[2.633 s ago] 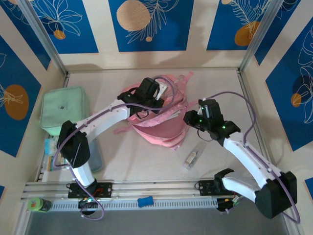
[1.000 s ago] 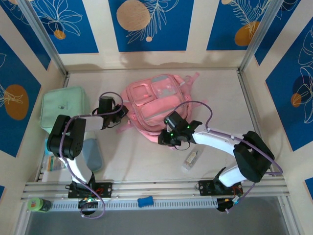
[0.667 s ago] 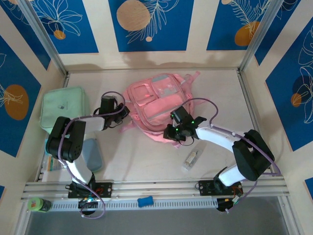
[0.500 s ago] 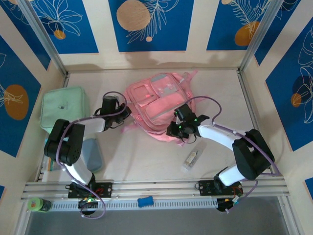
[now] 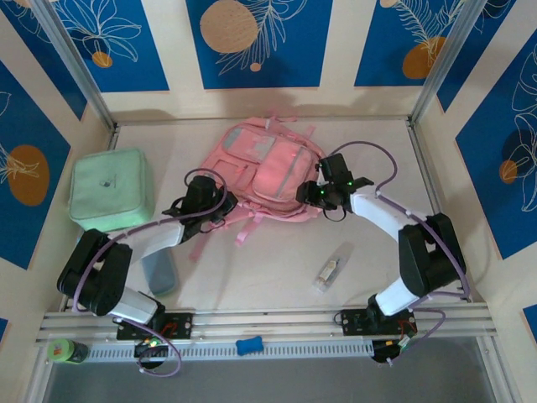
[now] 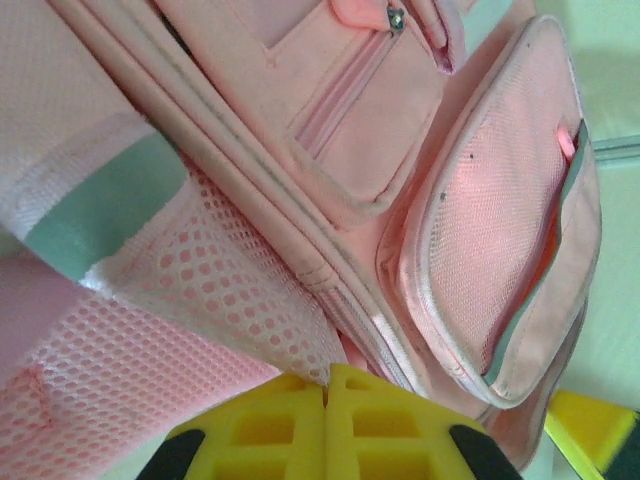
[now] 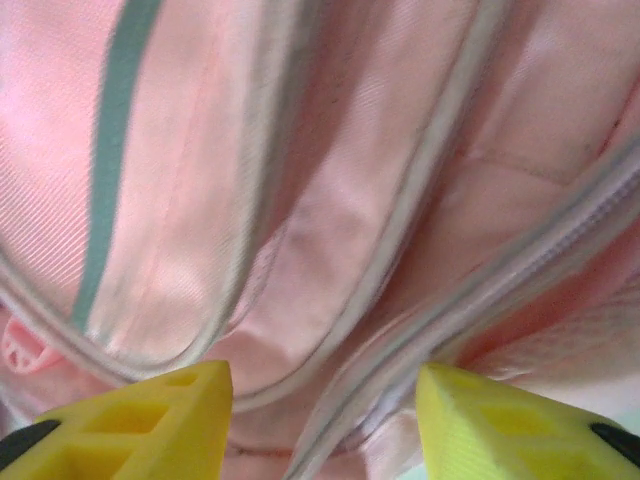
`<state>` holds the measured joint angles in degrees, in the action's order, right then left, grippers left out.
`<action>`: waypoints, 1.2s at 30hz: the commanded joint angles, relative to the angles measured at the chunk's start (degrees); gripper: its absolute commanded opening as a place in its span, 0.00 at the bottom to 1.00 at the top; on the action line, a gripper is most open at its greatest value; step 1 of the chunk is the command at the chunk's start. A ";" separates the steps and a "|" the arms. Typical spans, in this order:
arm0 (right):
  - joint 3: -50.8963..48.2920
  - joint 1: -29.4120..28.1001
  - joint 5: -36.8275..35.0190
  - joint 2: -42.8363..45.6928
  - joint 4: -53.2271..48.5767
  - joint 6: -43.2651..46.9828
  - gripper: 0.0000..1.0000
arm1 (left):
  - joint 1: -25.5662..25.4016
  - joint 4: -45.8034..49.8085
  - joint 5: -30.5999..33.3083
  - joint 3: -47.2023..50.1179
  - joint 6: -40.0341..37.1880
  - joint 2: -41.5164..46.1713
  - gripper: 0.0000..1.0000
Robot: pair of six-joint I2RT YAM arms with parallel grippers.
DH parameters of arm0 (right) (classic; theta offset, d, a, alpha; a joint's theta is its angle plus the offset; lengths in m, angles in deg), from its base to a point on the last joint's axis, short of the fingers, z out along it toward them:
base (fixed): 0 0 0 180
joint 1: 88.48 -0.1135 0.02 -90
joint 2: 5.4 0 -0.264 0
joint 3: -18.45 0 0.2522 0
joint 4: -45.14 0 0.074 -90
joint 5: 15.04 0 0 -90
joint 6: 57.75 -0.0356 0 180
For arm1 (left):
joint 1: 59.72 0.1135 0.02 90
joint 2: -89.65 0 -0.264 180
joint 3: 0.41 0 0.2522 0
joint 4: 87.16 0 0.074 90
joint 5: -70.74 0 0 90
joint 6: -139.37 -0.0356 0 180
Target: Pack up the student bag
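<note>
The left gripper (image 6: pixel 326 385) is clenched, its ribbed yellow fingers pressed flat together at the open-weave mesh pocket of the bag (image 6: pixel 330 150). I cannot tell whether any fabric is pinched. The right gripper (image 7: pixel 320 385) is released, with its wedge-shaped fingers apart over smooth pink twill with pale piping. The soft, rounded bag lies on the table (image 5: pixel 252 269) between both grippers, pockets upward. A square mint case (image 5: pixel 109 189) sits well to its left.

Student bag (image 5: pixel 268 164) blocks mid-back, w/ left arm (image 5: pixel 151 238) & right arm (image 5: pixel 382 214) flanking it; mint-green case (image 5: pixel 109 189) takes the left edge. Free: bare table (image 5: pixel 260 277) in front betw. arms, bar a small clear tube (image 5: pixel 333 269) right of centre.
</note>
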<state>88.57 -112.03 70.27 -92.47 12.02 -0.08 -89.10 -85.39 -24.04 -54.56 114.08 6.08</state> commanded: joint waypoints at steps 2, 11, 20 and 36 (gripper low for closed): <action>-2.01 -7.73 -8.81 6.54 -10.42 1.65 0.54 | -3.01 -2.14 4.02 -0.15 3.93 2.14 0.00; -2.52 -25.92 -12.30 2.22 -0.62 -5.18 0.48 | -6.24 -1.88 6.97 -0.60 5.99 4.27 0.00; 2.56 -29.61 -21.55 -9.14 13.07 -7.99 0.46 | -7.10 -2.09 7.69 0.12 6.66 5.65 0.00; 7.93 -28.74 -29.07 -14.61 9.37 -12.12 0.31 | -7.15 -3.82 8.22 1.80 6.44 5.64 0.00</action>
<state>95.14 -141.29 44.53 -107.72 22.95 -10.40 -95.49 -85.17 -16.52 -52.85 120.50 9.25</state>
